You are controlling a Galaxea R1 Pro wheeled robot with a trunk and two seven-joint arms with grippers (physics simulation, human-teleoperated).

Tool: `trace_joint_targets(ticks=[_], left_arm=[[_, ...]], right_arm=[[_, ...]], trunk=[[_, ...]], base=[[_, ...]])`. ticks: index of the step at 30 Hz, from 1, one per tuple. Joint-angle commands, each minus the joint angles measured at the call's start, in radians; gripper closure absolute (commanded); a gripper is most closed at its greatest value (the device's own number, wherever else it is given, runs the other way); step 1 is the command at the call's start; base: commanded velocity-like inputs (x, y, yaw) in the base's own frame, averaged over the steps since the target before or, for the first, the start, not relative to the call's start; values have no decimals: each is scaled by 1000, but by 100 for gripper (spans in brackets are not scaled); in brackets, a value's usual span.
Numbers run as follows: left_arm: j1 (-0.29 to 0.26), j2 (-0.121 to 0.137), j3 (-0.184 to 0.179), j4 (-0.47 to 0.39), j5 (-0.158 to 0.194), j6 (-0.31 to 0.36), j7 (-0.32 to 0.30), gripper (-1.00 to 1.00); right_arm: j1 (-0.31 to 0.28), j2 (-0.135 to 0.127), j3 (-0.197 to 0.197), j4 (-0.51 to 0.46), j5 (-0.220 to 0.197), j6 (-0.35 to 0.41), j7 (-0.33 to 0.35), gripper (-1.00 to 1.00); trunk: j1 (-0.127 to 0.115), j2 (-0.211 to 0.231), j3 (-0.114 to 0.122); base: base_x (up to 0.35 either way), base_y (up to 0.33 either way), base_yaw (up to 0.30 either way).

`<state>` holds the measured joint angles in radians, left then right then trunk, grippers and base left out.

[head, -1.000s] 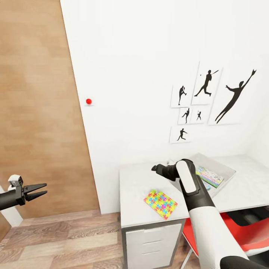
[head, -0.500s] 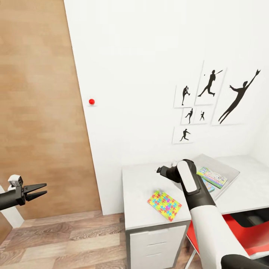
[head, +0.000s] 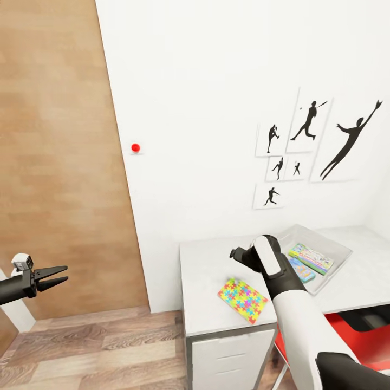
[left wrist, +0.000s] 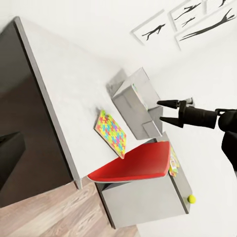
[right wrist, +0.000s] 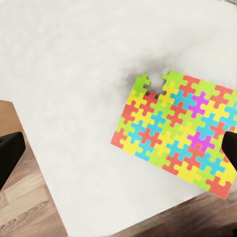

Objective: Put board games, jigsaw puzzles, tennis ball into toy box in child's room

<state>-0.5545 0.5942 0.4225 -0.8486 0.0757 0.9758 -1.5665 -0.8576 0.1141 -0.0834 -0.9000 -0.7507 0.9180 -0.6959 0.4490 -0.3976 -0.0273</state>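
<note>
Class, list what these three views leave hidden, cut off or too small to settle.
- Toy box, head view: right arm covers its near-left corner.
- Jigsaw puzzle, right wrist view: frame edge crops it.
- Tennis ball, left wrist view: too small for detail.
- Right gripper, head view: its fingers' spread is unreadable.

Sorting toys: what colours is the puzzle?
Yellow, green, red, blue and pink puzzle; clearest in the right wrist view.

I count one jigsaw puzzle (head: pixel 243 300) on the table (head: pixel 206 271), left of the toy box (head: pixel 338 250). Inside the toy box I see two board games (head: pixel 310 258). One tennis ball (left wrist: pixel 191 199) is in sight. Above the toy box hang six posters (head: pixel 311 120).
</note>
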Motion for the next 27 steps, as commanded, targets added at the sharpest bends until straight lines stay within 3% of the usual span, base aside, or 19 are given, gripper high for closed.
trace_joint_targets(ticks=[1, 15, 20, 27], left_arm=[[-1, 1, 0, 0, -1, 11, -4, -100], [-1, 0, -1, 0, -1, 9, -4, -100], [-1, -1, -1, 0, -1, 9, -4, -100], [-1, -1, -1, 0, -1, 9, -4, -100]], right_arm=[[-1, 1, -3, 1, -11, 0, -11, -100], [-1, -6, -3, 4, -10, -2, -10, -100], [0, -39, -4, 5, -15, -3, -11, -100], [5, -52, -4, 6, -19, -2, -10, -100]], trunk=[[1, -2, -2], [1, -2, -4], [1, -2, -8], [1, -2, -14]], base=[[115, 71, 0], [80, 47, 0], [67, 23, 0], [8, 3, 0]])
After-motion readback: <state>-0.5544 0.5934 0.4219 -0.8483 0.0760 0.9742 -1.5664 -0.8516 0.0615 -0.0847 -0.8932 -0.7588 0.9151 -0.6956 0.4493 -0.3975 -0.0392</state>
